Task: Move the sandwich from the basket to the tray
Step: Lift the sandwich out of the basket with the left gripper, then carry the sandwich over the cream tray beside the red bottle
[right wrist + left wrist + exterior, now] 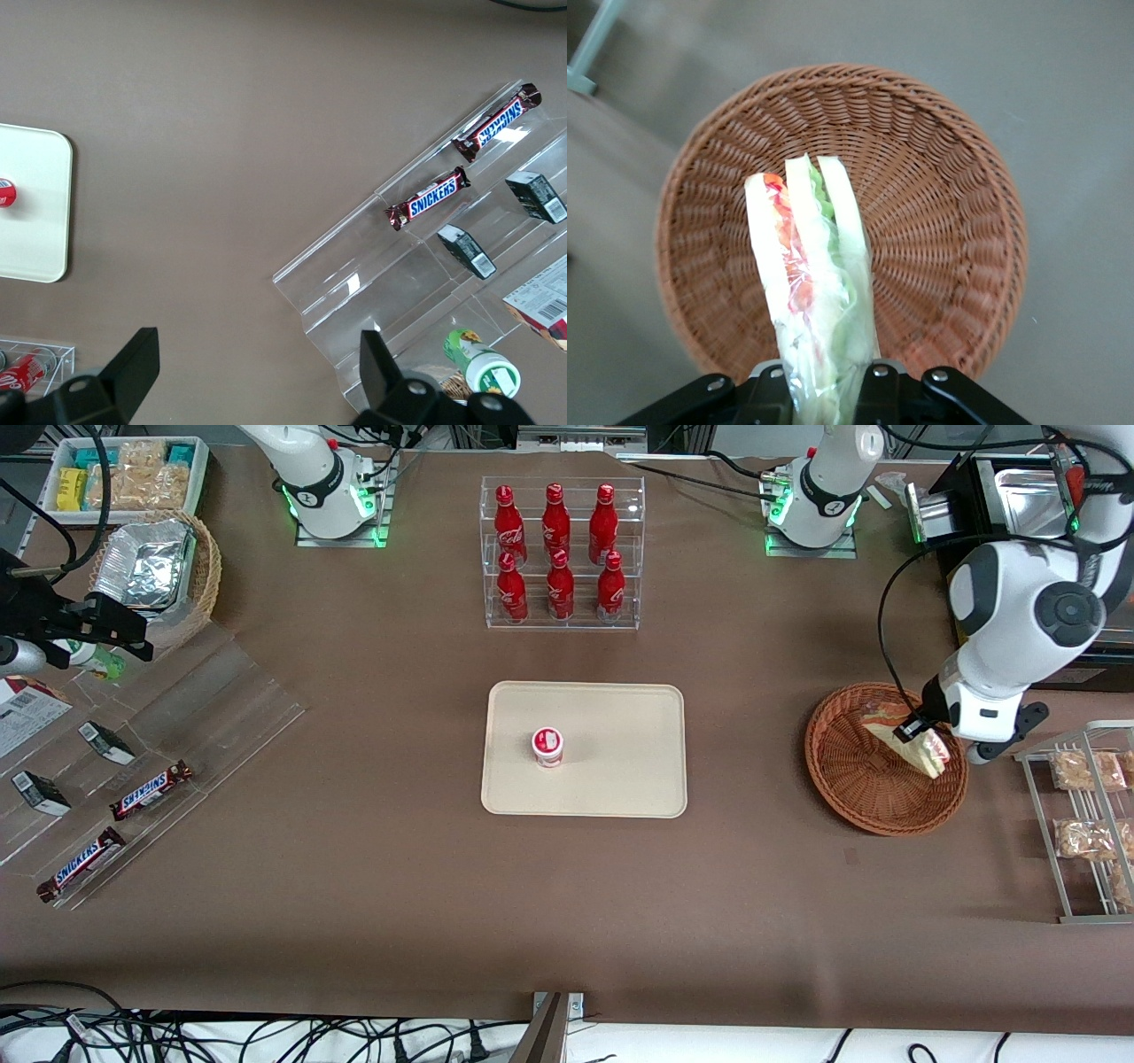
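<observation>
Spreading under everything, the brown-covered counter (354, 850) carries one tray (620, 717), set flat at its middle, probably so the working arm can reach it from the side; a single small red-and-white cup (547, 747) already stands upright on it, leaving most of its surface bare for the sandwich. Toward the working arm's end sits one round woven basket (850, 779), and it looks to hold nothing else that I can make out beneath the arm. The one sandwich (811, 283) hangs above the basket's bowl, not resting on the weave: the tool (821, 390) is closed on the wrapped wedge about its middle, and the bread slices and the green and red filling face up toward the wrist camera, a hold that suits lifting it clear of the rim. Farther from the front camera than the tray, a clear rack (562, 620) holds six red bottles (555, 514) in two rows of three, upright for display. At the parked arm's end, two Snickers bars (151, 791) lie on a clear stepped stand.
</observation>
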`<state>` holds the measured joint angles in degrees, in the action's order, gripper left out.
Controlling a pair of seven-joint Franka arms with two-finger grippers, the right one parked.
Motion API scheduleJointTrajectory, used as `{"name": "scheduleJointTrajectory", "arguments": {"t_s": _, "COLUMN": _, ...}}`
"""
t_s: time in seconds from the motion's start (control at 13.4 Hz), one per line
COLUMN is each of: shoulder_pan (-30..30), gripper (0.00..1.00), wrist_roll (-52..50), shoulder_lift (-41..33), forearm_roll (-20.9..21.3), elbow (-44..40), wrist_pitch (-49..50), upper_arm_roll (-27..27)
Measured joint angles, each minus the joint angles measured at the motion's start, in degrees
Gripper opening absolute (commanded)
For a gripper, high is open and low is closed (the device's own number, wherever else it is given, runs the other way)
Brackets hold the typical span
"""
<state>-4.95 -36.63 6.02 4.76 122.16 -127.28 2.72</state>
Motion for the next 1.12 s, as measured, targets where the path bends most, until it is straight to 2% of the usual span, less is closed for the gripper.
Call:
{"name": "scheduleJointTrajectory", "arguments": {"t_s": 0.37, "shoulder_pan": 0.53, "gripper": 0.00, "wrist_roll": 3.88, "shoulder_lift": -0.34, "forearm_roll": -0.40, "elbow": -14.97, "wrist_pitch": 16.91, "upper_arm_roll": 5.17}}
{"name": "scheduleJointTrajectory", "arguments": {"t_s": 0.67, "shoulder_pan": 0.75, "gripper": 0.00, "wrist_roll": 13.71, "shoulder_lift": -0.32, "forearm_roll": -5.48, "elbow": -23.17, "wrist_pitch": 27.21, "upper_arm_roll": 6.63}}
{"name": "scheduleJointTrajectory", "arguments": {"t_s": 0.9, "shoulder_pan": 0.83, "gripper": 0.00, "wrist_roll": 22.76, "shoulder_lift": -0.32, "forearm_roll": -7.83, "elbow": -26.70, "wrist_pitch": 30.66, "upper_arm_roll": 7.87}}
{"name": "scheduleJointTrajectory", "arguments": {"t_s": 1.12, "shoulder_pan": 1.03, "gripper": 0.00, "wrist_roll": 29.64, "shoulder_lift": -0.19, "forearm_roll": -10.71, "elbow": -26.82, "wrist_pitch": 30.84, "upper_arm_roll": 11.81}}
